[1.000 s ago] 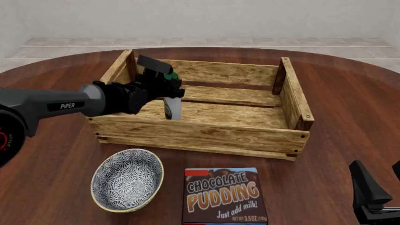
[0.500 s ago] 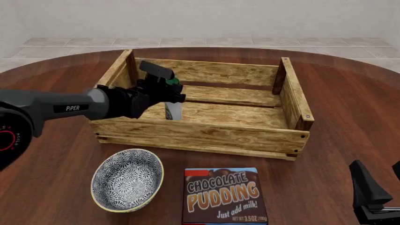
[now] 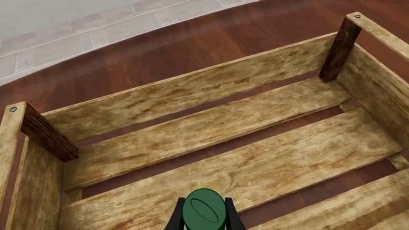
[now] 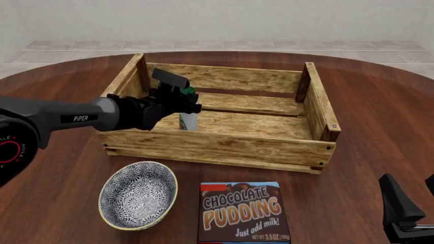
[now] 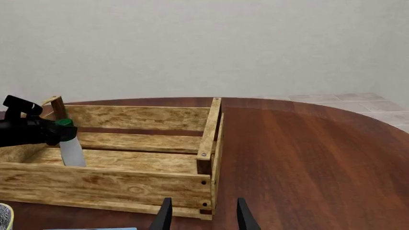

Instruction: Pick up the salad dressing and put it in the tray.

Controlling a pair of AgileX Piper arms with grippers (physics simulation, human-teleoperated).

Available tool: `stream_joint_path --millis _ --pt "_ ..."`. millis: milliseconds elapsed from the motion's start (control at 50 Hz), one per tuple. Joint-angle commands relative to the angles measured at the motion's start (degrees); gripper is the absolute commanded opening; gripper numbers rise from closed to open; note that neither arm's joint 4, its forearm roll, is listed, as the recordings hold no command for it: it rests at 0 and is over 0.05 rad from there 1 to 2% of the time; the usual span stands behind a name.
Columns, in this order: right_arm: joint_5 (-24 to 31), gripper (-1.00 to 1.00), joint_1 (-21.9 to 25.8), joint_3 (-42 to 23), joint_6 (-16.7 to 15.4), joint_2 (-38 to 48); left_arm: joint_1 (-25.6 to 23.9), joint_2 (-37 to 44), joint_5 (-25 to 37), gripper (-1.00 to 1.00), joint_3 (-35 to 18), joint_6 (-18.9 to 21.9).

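At the bottom of the frame, a brown chocolate pudding box [image 4: 243, 212] and a patterned blue-white bowl [image 4: 138, 194] are sitting side by side on the round dark wooden table [image 4: 379, 127], the bowl to the left. In the lower right corner, the right gripper [image 4: 407, 211] is waiting low over the table, well apart from everything else; its two fingers [image 5: 164, 215] are standing spread with nothing between them.

Behind the box and bowl, the wooden slat tray [image 4: 217, 145] is filling the middle of the frame. The left arm is reaching in from the left edge, over the tray's left wall, and the left gripper [image 4: 182, 99] is clenching the dark green cap of the salad dressing [image 4: 188, 118]. In its wrist view the fingers [image 3: 172, 221] are pressing both sides of the cap [image 3: 204, 214]. The slim white bottle is standing upright inside the tray, in its left part near the front wall, base at or just above the floor slats; which, the views do not settle.
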Motion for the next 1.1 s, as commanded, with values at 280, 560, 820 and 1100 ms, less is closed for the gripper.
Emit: stream_joint_path --millis 280,560,820,1100 --pt "0.0 1.0 0.0 0.0 0.0 0.0 -0.1 0.7 -0.7 -1.0 0.7 1.0" --pt "0.0 1.0 0.0 0.0 0.0 0.0 0.5 -0.1 -1.4 1.0 1.3 0.5" --pt "0.0 1.0 0.0 0.0 0.0 0.0 1.0 -0.9 -0.7 1.0 1.1 1.0" --pt "0.0 1.0 0.0 0.0 0.0 0.0 0.7 -1.6 -0.5 1.0 1.2 1.4"
